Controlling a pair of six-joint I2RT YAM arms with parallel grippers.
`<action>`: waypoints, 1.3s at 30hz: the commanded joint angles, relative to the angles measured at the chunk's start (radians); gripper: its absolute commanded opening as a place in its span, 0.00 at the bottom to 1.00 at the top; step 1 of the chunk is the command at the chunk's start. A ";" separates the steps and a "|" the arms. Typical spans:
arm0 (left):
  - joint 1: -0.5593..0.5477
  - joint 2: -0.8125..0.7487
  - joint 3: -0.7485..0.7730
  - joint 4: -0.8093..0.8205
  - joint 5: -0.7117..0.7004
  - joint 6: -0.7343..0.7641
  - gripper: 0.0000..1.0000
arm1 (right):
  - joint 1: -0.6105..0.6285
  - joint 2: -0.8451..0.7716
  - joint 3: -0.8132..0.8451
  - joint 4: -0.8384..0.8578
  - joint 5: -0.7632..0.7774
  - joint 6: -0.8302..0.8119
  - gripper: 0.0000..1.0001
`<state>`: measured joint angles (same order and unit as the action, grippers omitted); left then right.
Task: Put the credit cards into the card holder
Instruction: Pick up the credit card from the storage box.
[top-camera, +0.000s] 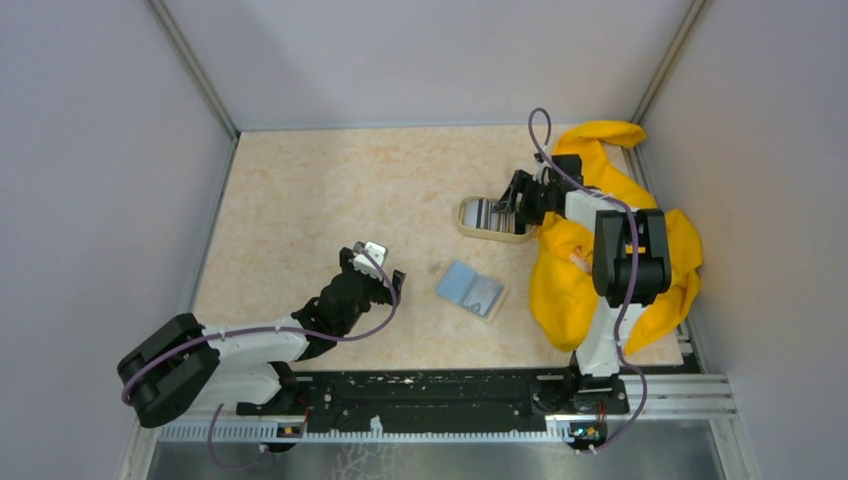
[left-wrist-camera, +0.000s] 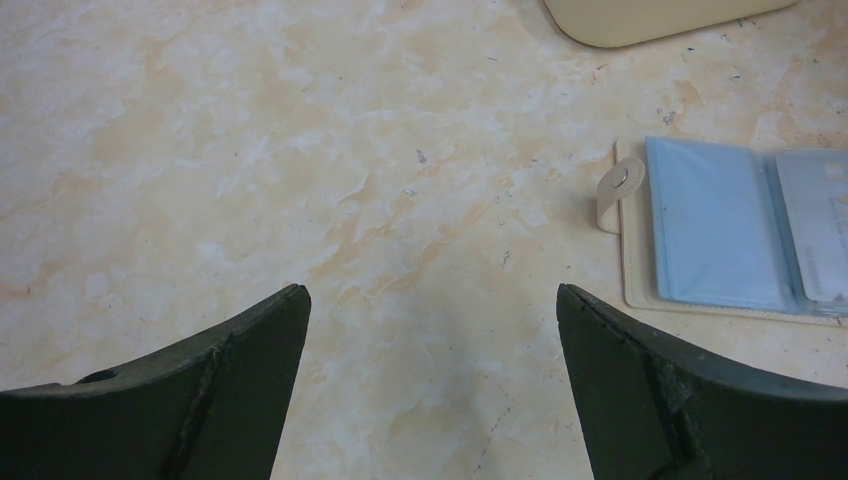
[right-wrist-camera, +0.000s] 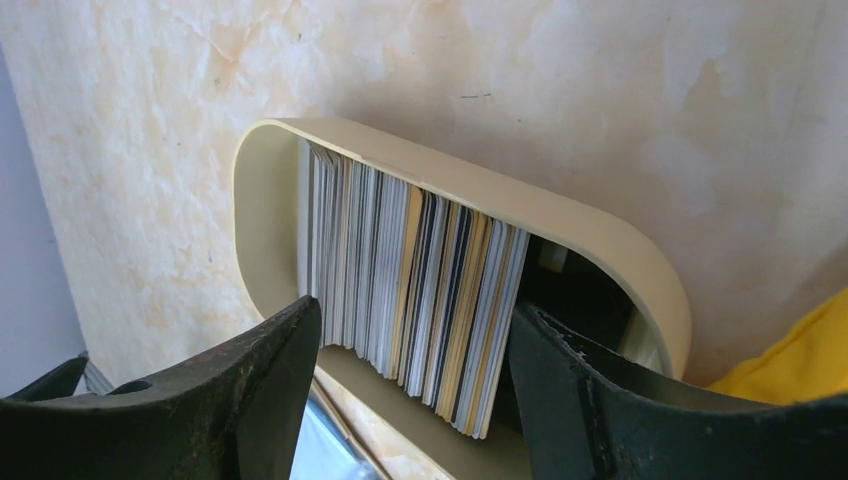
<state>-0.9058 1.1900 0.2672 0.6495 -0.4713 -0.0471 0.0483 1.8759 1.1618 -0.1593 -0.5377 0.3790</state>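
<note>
Marbled beige desk (top-camera: 300, 190). Right hand (right-wrist-camera: 412, 318) is reaching over the right part of the stack of credit cards (right-wrist-camera: 400, 260), striped white, grey and tan, standing edge-on in the oval dish (right-wrist-camera: 600, 235) (gripping or merely bracketing: cannot tell). Closing here is risking a thick bundle that fans and spills. Card holder (top-camera: 470, 290) is lying open mid-desk, blue pockets up, well apart. Left hand (left-wrist-camera: 430, 295) is hovering wide, empty.

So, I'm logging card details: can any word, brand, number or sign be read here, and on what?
None can be read.
The card holder has a pale card in one sleeve with faint marks, too blurred to read.
The credit cards stand edge-on in the dish, faces hidden.
</note>
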 joint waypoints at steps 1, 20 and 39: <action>0.002 0.009 0.035 0.001 0.003 0.014 0.99 | 0.008 0.039 0.010 0.017 -0.074 0.049 0.67; 0.002 0.036 0.058 -0.014 0.008 0.018 0.99 | 0.008 0.099 -0.038 0.195 -0.263 0.199 0.65; 0.002 0.030 0.054 -0.013 0.008 0.017 0.99 | -0.045 0.025 -0.039 0.207 -0.350 0.207 0.59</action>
<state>-0.9058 1.2224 0.3000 0.6277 -0.4706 -0.0391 0.0151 1.9663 1.1252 0.0071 -0.8257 0.5743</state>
